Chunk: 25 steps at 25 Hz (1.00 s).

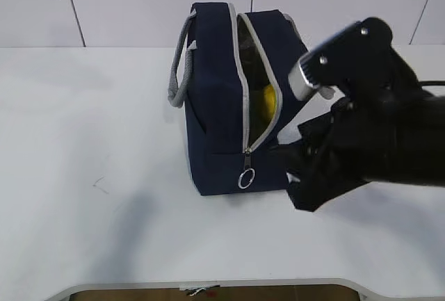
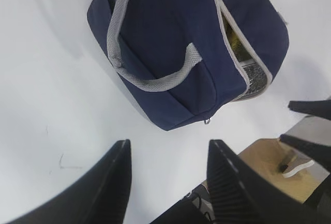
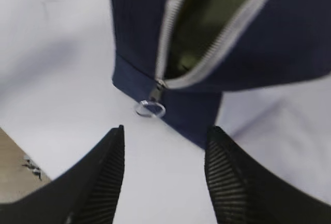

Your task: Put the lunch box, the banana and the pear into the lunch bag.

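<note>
**Spotter:** Where does the lunch bag sit for you?

**Me:** The lunch bag (image 1: 215,106) stands upright on the desk (image 1: 90,176), just above the centre of my exterior view. Its zip is open along the top. Something yellow (image 1: 268,101) shows inside, toward three o'clock of the opening; I can't tell whether it's the banana or the pear. In the right wrist view I see a dull green surface (image 3: 217,6) in the mouth, which I judge to be the lunch box lid.

**Spotter:** Grippers?

**Me:** The right gripper (image 3: 164,177) hangs at the bag's four o'clock corner, jaws apart and empty, with the metal ring pull (image 3: 150,109) just beyond them at twelve o'clock. The left gripper (image 2: 168,177) is up and away, jaws also apart, holding nothing.

**Spotter:** How will the bag behave?

**Me:** I judge it soft-walled and fairly light, so it will slide or buckle if I push it. The ring is small, thin and probably slippery. I'd pinch the ring squarely for the zip, and take the grey webbing handle (image 1: 179,64) to steady or lift.
</note>
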{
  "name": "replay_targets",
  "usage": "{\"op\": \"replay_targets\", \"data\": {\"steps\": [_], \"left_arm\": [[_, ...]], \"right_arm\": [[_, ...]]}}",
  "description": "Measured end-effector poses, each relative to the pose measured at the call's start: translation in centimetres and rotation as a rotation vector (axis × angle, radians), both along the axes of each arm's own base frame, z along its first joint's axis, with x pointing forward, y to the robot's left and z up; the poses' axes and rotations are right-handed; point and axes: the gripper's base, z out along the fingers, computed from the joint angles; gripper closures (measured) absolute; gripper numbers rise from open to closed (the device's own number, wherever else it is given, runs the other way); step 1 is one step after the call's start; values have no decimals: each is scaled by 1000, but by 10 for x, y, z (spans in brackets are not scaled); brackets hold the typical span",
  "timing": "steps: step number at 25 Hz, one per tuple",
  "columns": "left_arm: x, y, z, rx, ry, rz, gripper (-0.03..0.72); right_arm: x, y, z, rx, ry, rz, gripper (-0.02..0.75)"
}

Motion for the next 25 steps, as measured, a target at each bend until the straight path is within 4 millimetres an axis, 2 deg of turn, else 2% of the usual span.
{"op": "replay_targets", "data": {"steps": [4, 7, 10, 19, 25], "left_arm": [[0, 0, 0, 5, 0, 0, 326], [0, 0, 0, 5, 0, 0, 327], [0, 0, 0, 5, 0, 0, 327], [0, 0, 0, 6, 0, 1, 328], [0, 0, 0, 7, 0, 1, 328]], "right_arm": [[-10, 5, -23, 68, -156, 171, 328], [-16, 11, -29, 131, -233, 267, 328], [-15, 14, -33, 148, -244, 291, 328], [-4, 21, -64, 279, -117, 155, 328], [-5, 12, -95, 345, -96, 25, 328]]}}
